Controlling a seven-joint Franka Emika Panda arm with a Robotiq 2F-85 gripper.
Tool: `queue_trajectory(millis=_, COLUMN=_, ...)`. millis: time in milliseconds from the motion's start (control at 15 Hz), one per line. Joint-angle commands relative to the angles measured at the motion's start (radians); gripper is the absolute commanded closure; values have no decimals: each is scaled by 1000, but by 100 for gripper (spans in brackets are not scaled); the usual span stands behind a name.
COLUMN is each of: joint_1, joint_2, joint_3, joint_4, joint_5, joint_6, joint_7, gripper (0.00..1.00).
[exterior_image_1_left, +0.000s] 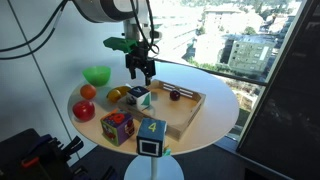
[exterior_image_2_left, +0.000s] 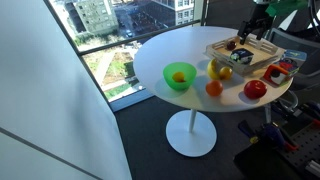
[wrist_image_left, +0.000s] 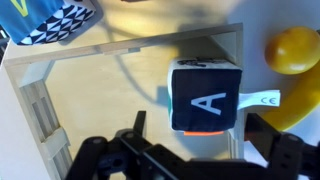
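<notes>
**Round white table, contents as recorded in an exterior view**

A wooden tray (exterior_image_1_left: 185, 112) is set on the table (exterior_image_1_left: 220, 105). The gripper (exterior_image_1_left: 140, 78) is held above one end of it, fingers parted. A green bowl (exterior_image_1_left: 97, 75), red fruit (exterior_image_1_left: 83, 110), multicoloured cube (exterior_image_1_left: 117, 127) and numbered block (exterior_image_1_left: 151, 128) are ranged alongside.

My gripper (wrist_image_left: 192, 140) is matt black; the tray (wrist_image_left: 35, 110) is pale raw wood, grain showing — the lettered block (wrist_image_left: 205, 98) looks soft, matt cloth.
</notes>
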Motion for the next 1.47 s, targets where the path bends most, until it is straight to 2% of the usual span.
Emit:
queue_trajectory(millis=0, joint_1=6, joint_2=-81, joint_3=10, joint_4=-46, joint_5=8, joint_6=-46, joint_7=-5, gripper=0)
queue_trajectory(millis=1067, joint_1=28, joint_2=-366, joint_3=55, joint_4=-157, joint_5=-13, joint_6=-386, joint_7=5, gripper=0)
queue_trajectory(millis=1400, joint_1=30, joint_2=-464, joint_3=67, joint_4=-195, joint_5=-15, joint_6=-418, joint_7=2, gripper=0)
